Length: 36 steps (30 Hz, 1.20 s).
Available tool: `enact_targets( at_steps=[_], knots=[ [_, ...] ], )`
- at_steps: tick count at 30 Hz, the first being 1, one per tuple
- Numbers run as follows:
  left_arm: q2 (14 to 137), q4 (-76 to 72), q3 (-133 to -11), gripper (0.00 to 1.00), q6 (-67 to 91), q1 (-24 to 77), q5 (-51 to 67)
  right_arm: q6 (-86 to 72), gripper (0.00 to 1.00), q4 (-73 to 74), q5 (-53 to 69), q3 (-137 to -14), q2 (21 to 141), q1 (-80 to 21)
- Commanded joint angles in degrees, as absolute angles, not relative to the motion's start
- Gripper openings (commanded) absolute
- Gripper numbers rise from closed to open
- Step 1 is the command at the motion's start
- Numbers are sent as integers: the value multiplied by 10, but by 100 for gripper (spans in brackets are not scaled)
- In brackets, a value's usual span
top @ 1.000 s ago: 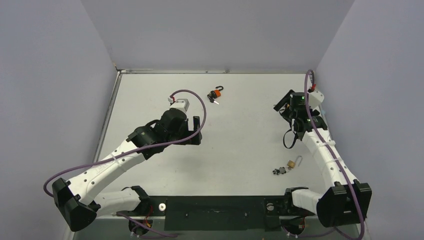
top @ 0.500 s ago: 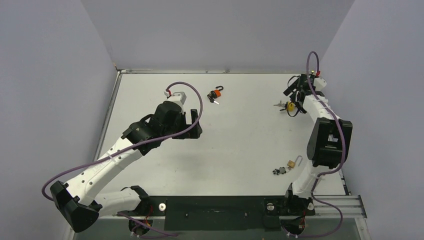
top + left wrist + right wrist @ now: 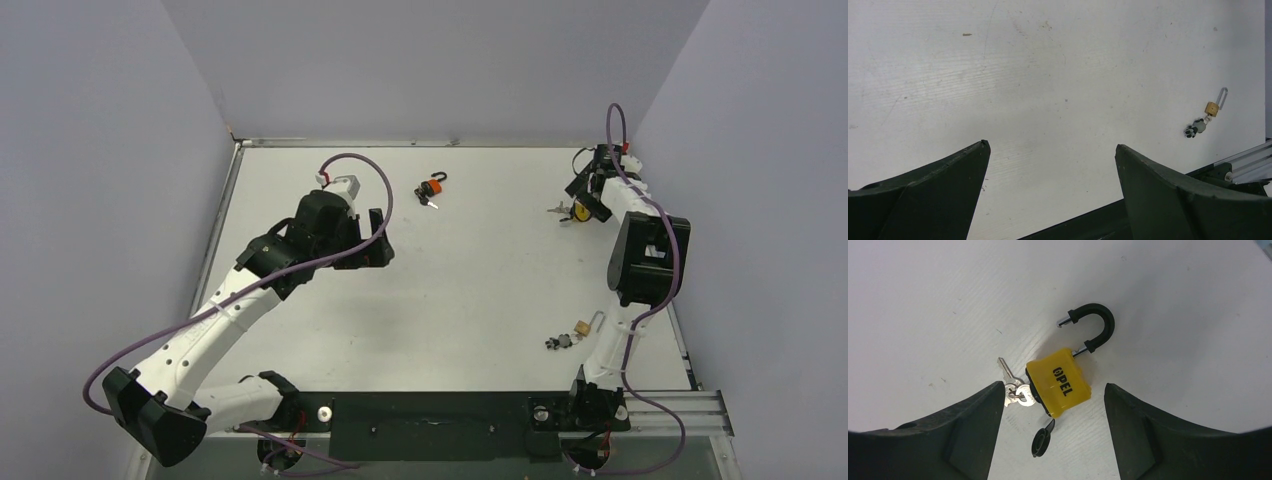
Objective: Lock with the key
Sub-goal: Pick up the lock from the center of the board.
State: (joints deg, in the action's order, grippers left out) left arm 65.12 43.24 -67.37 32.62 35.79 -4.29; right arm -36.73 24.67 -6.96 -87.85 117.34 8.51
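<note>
A yellow padlock (image 3: pixel 1060 382) lies flat on the white table with its black shackle (image 3: pixel 1093 325) open. A key on a ring (image 3: pixel 1015 392) sits in its base and a black dust cap (image 3: pixel 1040 440) hangs off it. My right gripper (image 3: pixel 1053 386) is open and hovers right over this lock, one finger on each side, touching nothing. In the top view the lock (image 3: pixel 581 212) is at the far right, under the right gripper (image 3: pixel 590 192). My left gripper (image 3: pixel 376 240) is open and empty above the table's middle left; its wrist view (image 3: pixel 1052 145) shows bare table between the fingers.
A small brass padlock (image 3: pixel 582 327) with a key (image 3: pixel 556 342) lies near the right front, also in the left wrist view (image 3: pixel 1214 106). An orange padlock (image 3: pixel 431 189) lies at the back centre. Grey walls close in the table on three sides.
The right arm came down at the far right and now hovers over the yellow padlock. The left arm drew slightly left and back.
</note>
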Motion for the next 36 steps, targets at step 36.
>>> enact_targets(
  at_steps=[36],
  knots=[
    [661, 431, -688, 97, 349, 317, 32, -312, 55, 283, -60, -935, 1230, 88]
  ],
)
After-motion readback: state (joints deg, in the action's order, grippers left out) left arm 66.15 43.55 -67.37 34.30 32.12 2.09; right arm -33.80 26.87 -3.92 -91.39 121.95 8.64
